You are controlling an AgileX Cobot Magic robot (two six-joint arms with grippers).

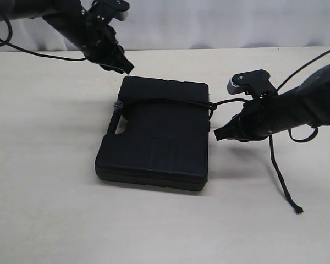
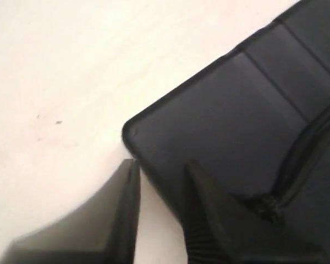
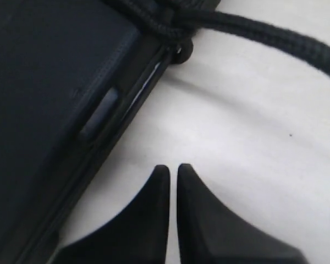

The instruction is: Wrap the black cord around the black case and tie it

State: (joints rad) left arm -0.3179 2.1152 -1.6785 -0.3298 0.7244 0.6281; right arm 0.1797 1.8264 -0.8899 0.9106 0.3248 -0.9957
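Case (image 1: 154, 144) flat, handle slot left; cord (image 1: 165, 100) crosses lid sideways.
Left gripper (image 2: 161, 165) slightly spread, right gripper (image 3: 171, 168) pressed together.

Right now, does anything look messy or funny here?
Only slightly: the black braided cord crosses the flat black plastic case and bunches at one edge, but one loose end trails away over the pale table.

Soft even light; blurry wrist views
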